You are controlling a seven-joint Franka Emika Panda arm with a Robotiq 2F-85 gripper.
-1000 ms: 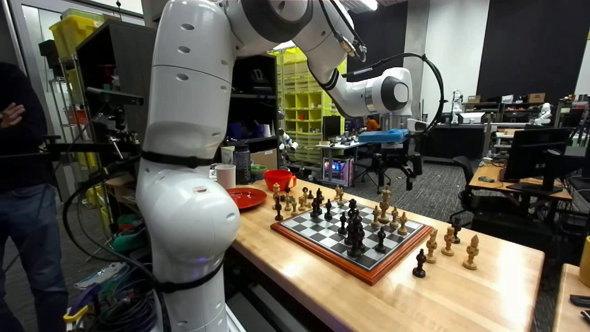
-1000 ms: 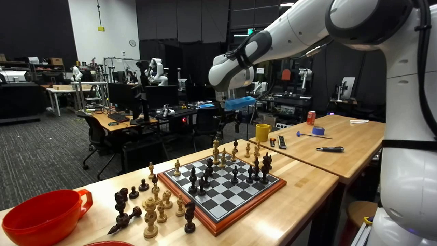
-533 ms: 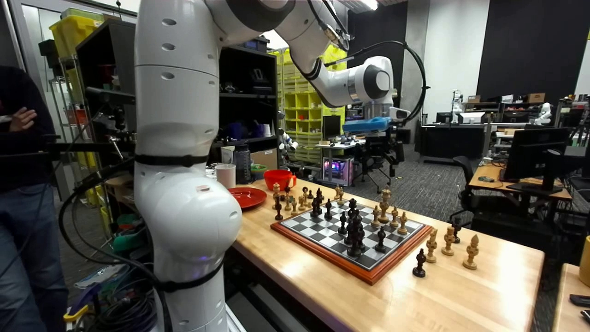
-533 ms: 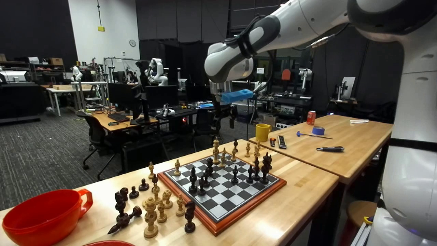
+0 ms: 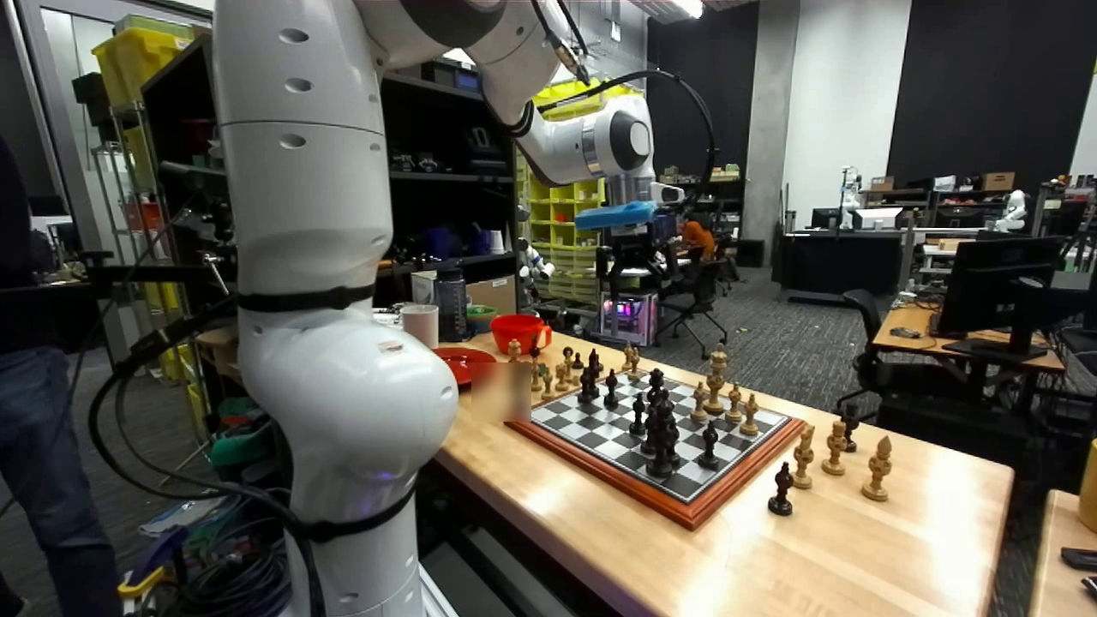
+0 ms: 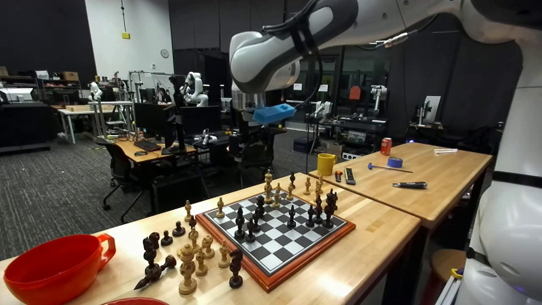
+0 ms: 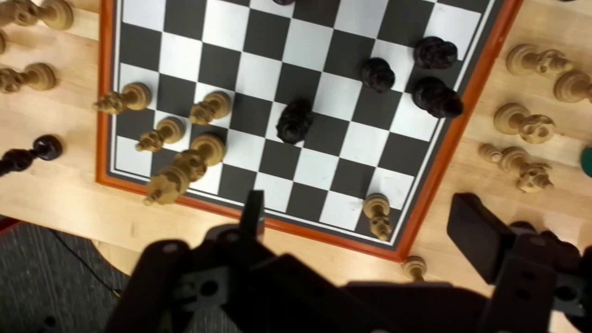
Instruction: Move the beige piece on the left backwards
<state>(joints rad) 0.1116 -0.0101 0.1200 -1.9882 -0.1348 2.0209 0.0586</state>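
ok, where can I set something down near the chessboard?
Free: tabletop between the chessboard and the robot-side edge, out to the corner by the neighbouring table. Crowded: loose pieces bunch between board and red cup; more stand past the opposite rim.

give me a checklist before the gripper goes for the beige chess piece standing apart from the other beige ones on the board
1. Gripper open: ok, its fingers stand apart in the wrist view.
2. Nothing held: ok, no piece is in the grip.
3. Beige chess piece upright: ok, it stands near a corner of the chessboard.
4. Gripper lowered around it: not ok, the gripper hangs high above the chessboard in both exterior views.
5. Room for the fingers: cannot tell; a second beige chess piece stands just off that corner.
6. Which way "backwards" runs: cannot tell from the pictures.
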